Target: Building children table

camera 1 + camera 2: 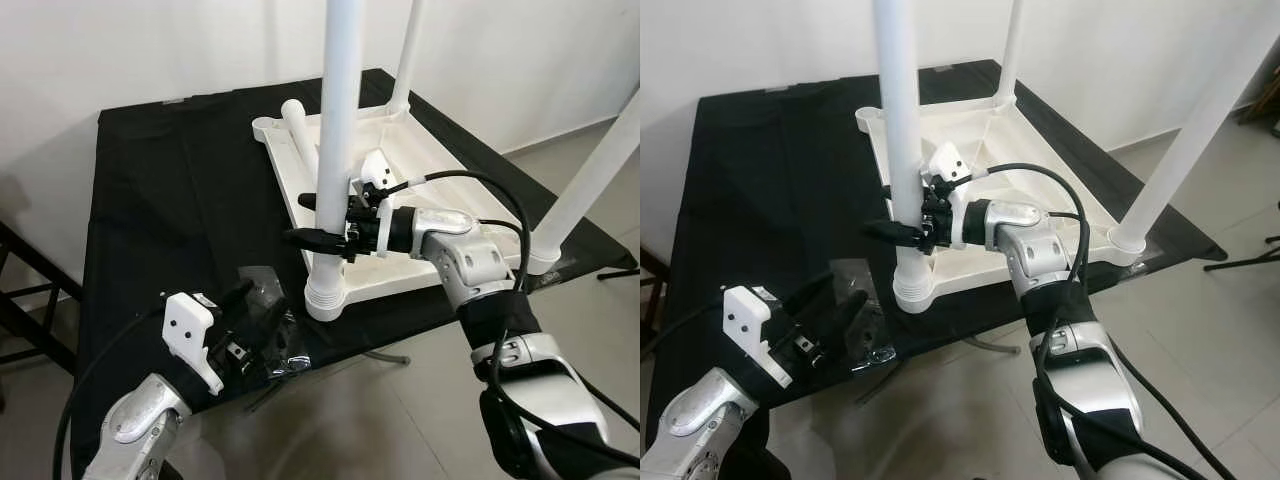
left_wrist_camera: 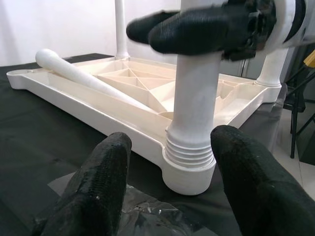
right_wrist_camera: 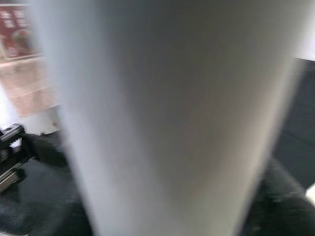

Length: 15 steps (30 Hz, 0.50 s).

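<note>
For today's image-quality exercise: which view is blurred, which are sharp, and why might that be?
Right wrist view: soft and blurred, the white leg pressed very close to the lens. Left wrist view: sharp on the leg's threaded base. Eye views: evenly lit and clear, the right gripper crisp.

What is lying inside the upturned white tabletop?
One loose white leg lies across the ribbed underside of the tabletop. The near leg and right gripper cover part of it.
</note>
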Available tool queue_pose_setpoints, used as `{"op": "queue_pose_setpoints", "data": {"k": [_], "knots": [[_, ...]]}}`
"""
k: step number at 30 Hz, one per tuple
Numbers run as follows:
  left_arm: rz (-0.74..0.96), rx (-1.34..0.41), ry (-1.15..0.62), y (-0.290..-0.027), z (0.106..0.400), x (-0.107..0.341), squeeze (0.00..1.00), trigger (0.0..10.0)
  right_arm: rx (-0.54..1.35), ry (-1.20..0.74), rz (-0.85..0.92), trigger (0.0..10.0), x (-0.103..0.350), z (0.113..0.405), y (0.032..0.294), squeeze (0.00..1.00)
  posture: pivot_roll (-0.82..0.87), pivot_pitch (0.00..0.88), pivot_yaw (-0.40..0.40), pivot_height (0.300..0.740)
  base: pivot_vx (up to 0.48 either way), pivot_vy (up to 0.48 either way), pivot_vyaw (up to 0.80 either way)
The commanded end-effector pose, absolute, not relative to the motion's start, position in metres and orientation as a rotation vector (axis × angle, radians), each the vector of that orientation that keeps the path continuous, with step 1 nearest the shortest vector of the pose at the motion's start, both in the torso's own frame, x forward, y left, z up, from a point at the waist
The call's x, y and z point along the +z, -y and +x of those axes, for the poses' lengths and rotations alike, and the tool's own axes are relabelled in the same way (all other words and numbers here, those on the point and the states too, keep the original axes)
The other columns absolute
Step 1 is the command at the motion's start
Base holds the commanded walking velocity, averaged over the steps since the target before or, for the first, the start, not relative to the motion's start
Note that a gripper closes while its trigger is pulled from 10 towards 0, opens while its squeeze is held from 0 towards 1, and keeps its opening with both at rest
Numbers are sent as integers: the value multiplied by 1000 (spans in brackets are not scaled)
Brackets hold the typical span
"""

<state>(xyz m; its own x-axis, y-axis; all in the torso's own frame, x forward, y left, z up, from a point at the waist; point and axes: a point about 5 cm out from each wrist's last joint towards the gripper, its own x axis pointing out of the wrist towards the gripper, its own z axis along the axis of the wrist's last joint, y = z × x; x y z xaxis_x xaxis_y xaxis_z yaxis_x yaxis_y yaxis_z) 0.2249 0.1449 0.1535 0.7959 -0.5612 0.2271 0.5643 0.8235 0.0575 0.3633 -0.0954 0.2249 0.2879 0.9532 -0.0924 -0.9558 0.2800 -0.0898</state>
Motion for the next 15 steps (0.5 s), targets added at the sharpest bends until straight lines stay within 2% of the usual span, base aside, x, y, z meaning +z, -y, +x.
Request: {"op": "queue_pose_setpoints", "data": {"k": [1,11,15], "knots": [[-12,-595,226,-145,225,149,0,10000,1302,-37,-149,0,222,365,97,0,91,71,-35,740,0,0,0],[-13,-590,227,-144,229,148,0,10000,1237,-66,-185,0,216,370,106,0,67,81,-34,740,0,0,0],[-10,-585,227,-145,230,147,0,10000,1068,-67,-189,0,211,370,111,0,59,85,-37,740,0,0,0]]}}
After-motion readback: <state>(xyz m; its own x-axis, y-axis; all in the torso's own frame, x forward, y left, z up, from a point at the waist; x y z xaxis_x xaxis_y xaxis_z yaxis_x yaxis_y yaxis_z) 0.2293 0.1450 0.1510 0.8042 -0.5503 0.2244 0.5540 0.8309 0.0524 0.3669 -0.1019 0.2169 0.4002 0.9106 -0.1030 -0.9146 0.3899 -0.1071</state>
